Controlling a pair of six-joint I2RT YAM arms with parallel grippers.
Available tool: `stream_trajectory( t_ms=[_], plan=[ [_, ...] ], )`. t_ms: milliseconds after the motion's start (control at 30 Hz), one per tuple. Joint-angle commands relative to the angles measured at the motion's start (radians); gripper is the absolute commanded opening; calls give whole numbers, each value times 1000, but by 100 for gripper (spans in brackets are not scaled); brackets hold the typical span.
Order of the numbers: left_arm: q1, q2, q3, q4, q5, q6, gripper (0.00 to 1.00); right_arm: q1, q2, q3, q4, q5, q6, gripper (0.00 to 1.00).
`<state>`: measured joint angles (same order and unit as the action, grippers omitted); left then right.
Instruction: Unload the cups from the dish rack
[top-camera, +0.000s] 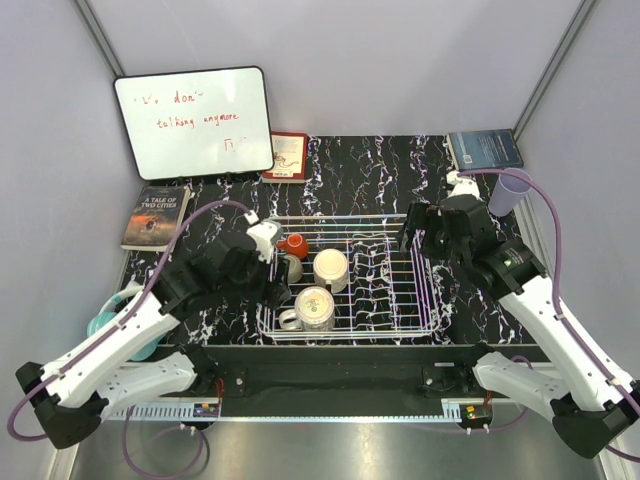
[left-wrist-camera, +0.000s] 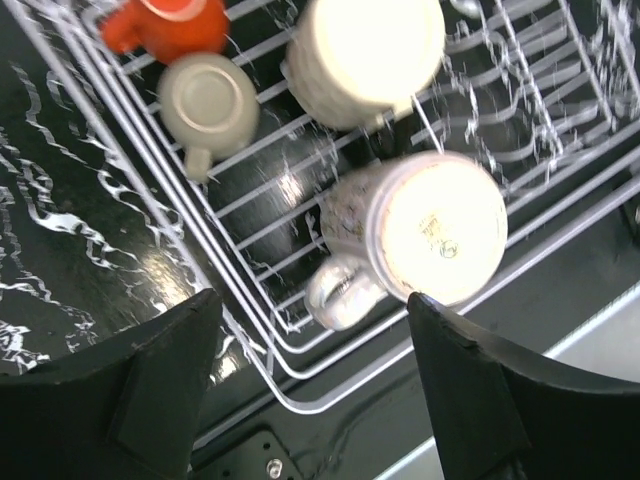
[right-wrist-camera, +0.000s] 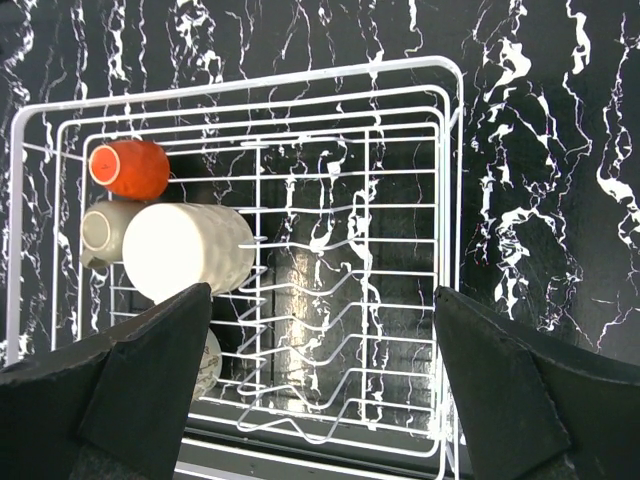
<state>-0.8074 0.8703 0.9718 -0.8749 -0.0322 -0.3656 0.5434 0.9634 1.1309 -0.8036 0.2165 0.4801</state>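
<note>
The white wire dish rack (top-camera: 352, 218) sits mid-table. In its left part lie an orange cup (top-camera: 293, 244), a small grey-brown cup (top-camera: 293, 268), a cream mug (top-camera: 331, 268) and a patterned cream mug with a handle (top-camera: 312, 308). A lavender tumbler (top-camera: 512, 190) stands on the table to the far right of the rack. My left gripper (left-wrist-camera: 315, 400) is open and empty, above the rack's near left corner (left-wrist-camera: 270, 375), close to the patterned mug (left-wrist-camera: 430, 235). My right gripper (right-wrist-camera: 320, 390) is open and empty above the rack's bare right half (right-wrist-camera: 455, 200).
A whiteboard (top-camera: 193, 122) leans at the back left. Books lie at the left (top-camera: 156, 215), back middle (top-camera: 287, 156) and back right (top-camera: 484, 149). Teal headphones (top-camera: 110, 325) lie under the left arm. Grey walls close in both sides.
</note>
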Motion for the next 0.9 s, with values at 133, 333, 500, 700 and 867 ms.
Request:
stream_trajectory(
  t_ms=[133, 333, 500, 700, 867],
  plan=[
    [-18, 102, 27, -44, 107, 82, 75, 7, 18, -16, 52, -39, -52, 100],
    [-55, 193, 47, -25, 150, 56, 80, 7, 28, -36, 60, -51, -60, 100],
    [-99, 248, 62, -64, 166, 73, 83, 7, 18, -46, 61, -40, -84, 100],
    [-115, 271, 68, -82, 161, 93, 82, 7, 20, -56, 66, -37, -94, 100],
    [-115, 312, 47, -84, 173, 122, 80, 9, 17, -75, 75, -40, -95, 100]
  ],
)
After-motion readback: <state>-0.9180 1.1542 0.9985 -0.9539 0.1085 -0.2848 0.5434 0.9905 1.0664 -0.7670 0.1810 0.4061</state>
